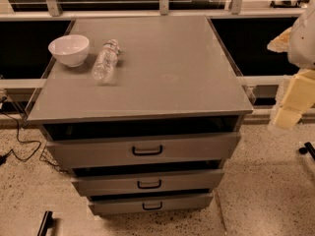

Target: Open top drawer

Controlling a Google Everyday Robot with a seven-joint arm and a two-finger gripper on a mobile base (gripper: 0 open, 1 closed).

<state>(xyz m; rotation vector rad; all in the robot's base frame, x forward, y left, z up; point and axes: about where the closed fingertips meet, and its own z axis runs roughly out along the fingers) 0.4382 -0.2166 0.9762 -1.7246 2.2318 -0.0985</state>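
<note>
The gripper point(294, 101) hung at the right edge of the frame, apart from the desk point(172, 68); whether it was open or closed could not be told. The top drawer point(88, 154) sat at lower centre, a dark gap above its front.

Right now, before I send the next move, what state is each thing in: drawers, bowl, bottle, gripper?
Top drawer: not pulled out past the cabinet top; dark gap above its front.
Middle drawer: not pulled out either.
Bottom drawer: same.
Bowl: upright, at the top's left rear.
Bottle: lying on its side beside the bowl.
Gripper: off the cabinet's right side, touching no drawer.
</note>
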